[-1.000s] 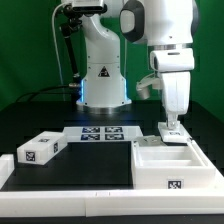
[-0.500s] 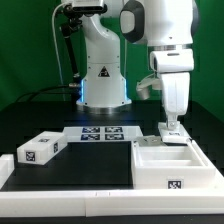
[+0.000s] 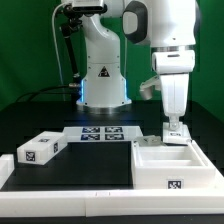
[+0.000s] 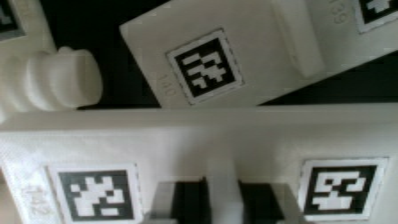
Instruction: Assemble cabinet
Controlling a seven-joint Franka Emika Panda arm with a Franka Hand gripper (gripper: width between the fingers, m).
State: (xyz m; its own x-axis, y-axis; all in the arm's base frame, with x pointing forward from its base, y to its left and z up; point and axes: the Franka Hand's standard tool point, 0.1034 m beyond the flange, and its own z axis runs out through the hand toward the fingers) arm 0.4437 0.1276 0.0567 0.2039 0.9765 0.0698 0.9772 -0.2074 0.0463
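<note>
One block: just beside the box.
Gripper: right over that block.
Fingers: clenched.

glossy white rounded arm has blue-lit base, black cables, white pincer.
</note>
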